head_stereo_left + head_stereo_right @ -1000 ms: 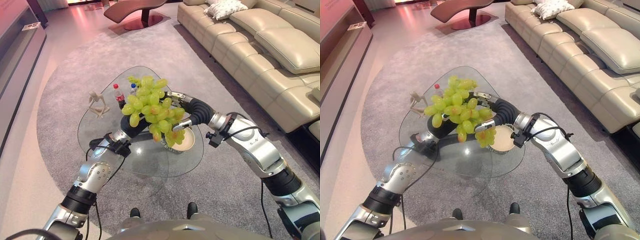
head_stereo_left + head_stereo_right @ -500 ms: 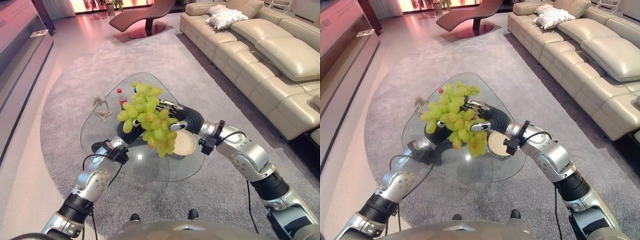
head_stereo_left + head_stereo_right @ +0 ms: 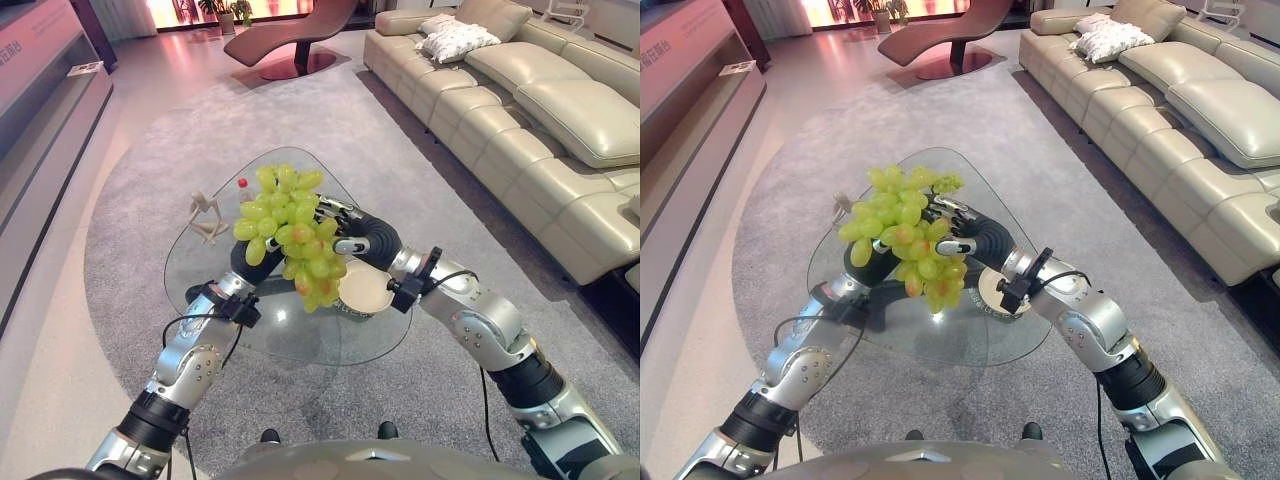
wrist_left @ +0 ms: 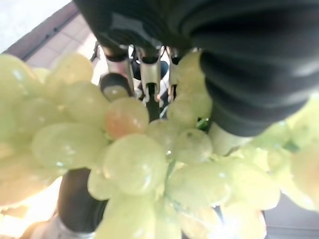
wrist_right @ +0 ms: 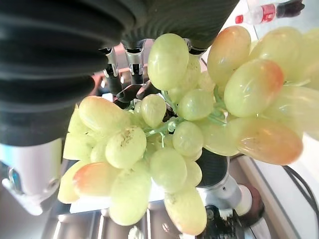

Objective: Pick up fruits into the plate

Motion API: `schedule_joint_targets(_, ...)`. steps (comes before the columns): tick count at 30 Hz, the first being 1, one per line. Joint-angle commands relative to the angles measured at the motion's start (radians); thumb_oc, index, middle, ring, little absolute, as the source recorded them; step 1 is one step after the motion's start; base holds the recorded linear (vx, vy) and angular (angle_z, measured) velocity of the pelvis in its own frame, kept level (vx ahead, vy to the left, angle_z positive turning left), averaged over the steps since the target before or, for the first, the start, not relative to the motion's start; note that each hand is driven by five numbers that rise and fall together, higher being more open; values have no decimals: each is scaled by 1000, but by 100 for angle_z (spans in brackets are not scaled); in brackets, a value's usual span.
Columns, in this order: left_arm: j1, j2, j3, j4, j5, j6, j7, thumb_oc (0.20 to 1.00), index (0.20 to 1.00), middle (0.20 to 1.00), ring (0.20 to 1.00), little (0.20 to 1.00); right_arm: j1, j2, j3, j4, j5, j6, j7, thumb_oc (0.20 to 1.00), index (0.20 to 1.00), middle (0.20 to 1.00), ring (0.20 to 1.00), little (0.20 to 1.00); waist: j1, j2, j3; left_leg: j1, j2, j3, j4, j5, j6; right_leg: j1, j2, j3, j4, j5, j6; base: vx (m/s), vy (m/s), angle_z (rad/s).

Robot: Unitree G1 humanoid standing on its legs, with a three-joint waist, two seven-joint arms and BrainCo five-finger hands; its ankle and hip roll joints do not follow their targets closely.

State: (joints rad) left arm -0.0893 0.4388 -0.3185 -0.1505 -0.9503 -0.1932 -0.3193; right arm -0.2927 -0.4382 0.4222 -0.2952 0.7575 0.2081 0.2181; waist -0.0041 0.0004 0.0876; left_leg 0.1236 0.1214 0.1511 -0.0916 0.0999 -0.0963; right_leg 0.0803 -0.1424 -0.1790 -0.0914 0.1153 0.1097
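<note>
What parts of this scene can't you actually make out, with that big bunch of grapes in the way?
- Left hand: its fingers are hidden behind the grapes in the eye views and pressed among them in the left wrist view, so its grip is unclear.
- Plate: its near-left rim is covered by the hanging grapes.
- Bottle: its lower part is hidden behind the bunch in the eye views.
- Figurine: too small for detail.
</note>
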Motion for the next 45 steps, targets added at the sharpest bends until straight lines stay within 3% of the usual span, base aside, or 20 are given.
schedule_joint_targets(1, -166, -32, 52, -80, 38, -109, 44, 200, 200, 200, 200, 200, -22, 81, -24, -46, -49, -212, -122, 1000, 1000, 1000, 1000, 1000, -11, -8, 4, 15, 4, 2, 39, -152, 3, 58, -29, -27, 67, -146, 23, 6, 41, 3)
schedule_joint_targets(9, -184, -57, 59, -78, 76, -77, 113, 200, 200, 200, 200, 200, -42, 159, -84, -87, -178, -403, -300, 1000, 1000, 1000, 1000, 1000, -15, 13, 4, 20, -5, -4, 40, -159, 11, 62, -26, -18, 66, -152, 19, 2, 12, 0)
schedule_joint_targets(13, -182, -61, 70, -77, 77, -73, 120, 200, 200, 200, 200, 200, -34, 166, -122, -94, -212, -459, -388, 1000, 1000, 1000, 1000, 1000, -18, 16, 2, 19, -6, -2, 40, -160, 12, 60, -26, -16, 67, -152, 19, 0, 0, 0)
schedule_joint_targets(15, -183, -62, 75, -81, 77, -71, 120, 200, 200, 200, 200, 200, -25, 166, -138, -88, -197, -446, -401, 1000, 1000, 1000, 1000, 1000, -21, 18, 2, 20, -6, 1, 38, -159, 12, 59, -27, -18, 67, -151, 19, 0, 0, 0)
schedule_joint_targets(21, -187, -50, 80, -83, 78, -81, 106, 200, 200, 200, 200, 200, 11, 152, -141, -45, -102, -345, -379, 1000, 1000, 1000, 1000, 1000, -26, 17, 4, 17, -3, 11, 37, -156, 11, 54, -31, -25, 67, -149, 21, -7, -1, -3)
schedule_joint_targets(29, -182, -15, 98, -87, 86, -117, 70, 200, 200, 200, 200, 200, 87, 95, -119, 49, 57, -109, -238, 1000, 1000, 1000, 1000, 1000, -34, 7, 8, 19, -1, 13, 34, -151, 10, 53, -26, -20, 72, -153, 18, -1, 0, 0)
schedule_joint_targets(32, -181, 10, 103, -91, 82, -131, 59, 200, 200, 200, 200, 200, 115, 57, -103, 87, 95, -10, -142, 1000, 1000, 1000, 1000, 1000, -34, -1, 11, 17, 1, 10, 35, -149, 8, 54, -23, -21, 75, -155, 17, -8, -22, 1)
schedule_joint_targets(33, -186, 22, 107, -91, 83, -130, 55, 200, 200, 200, 200, 200, 120, 35, -90, 105, 88, 90, -61, 1000, 1000, 1000, 1000, 1000, -32, -6, 11, 16, 1, 9, 35, -149, 6, 54, -23, -23, 75, -156, 17, -10, -31, 1)
schedule_joint_targets(35, -193, 40, 108, -92, 91, -128, 50, 200, 200, 200, 200, 200, 128, -7, -70, 112, 96, 160, -9, 1000, 1000, 1000, 1000, 1000, -30, -13, 12, 17, 4, 6, 32, -146, 4, 56, -22, -26, 74, -156, 17, -12, -43, 1)
schedule_joint_targets(40, -211, 74, 96, -91, 92, -116, 50, 200, 200, 200, 200, 200, 116, -74, -44, 142, 82, 221, 110, 1000, 1000, 1000, 1000, 1000, -25, -27, 11, 21, 7, -2, 29, -144, 0, 63, -17, -28, 74, -158, 15, 2, -40, 3)
schedule_joint_targets(45, -215, 70, 82, -74, 85, -84, 37, 200, 200, 200, 200, 200, 93, -78, -28, 131, 62, 201, 137, 1000, 1000, 1000, 1000, 1000, -25, -30, 13, 24, 6, -5, 30, -144, 1, 66, -14, -23, 74, -157, 15, 0, 0, 0)
